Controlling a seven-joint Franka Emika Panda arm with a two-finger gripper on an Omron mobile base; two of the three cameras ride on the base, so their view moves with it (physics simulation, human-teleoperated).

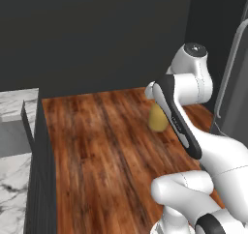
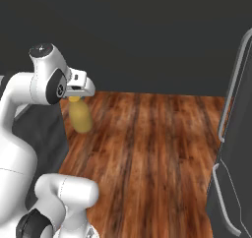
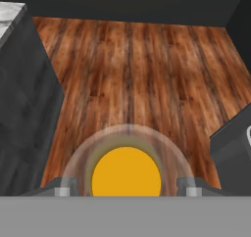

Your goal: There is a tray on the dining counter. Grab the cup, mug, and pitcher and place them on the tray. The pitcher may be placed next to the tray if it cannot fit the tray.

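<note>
A wooden floor (image 1: 106, 151) fills the middle of both base views, with a dark cabinet side (image 1: 41, 180) and a marble tabletop (image 1: 14, 107) at the left edge of the left base view. The white arm (image 1: 203, 151) rises at lower right there. The mustard pitcher (image 2: 79, 115) hangs above the floor, left of centre in the right base view. The fingers (image 3: 126, 188) clasp its neck, one on each side of its orange mouth, at the bottom centre of the hand view.
</note>
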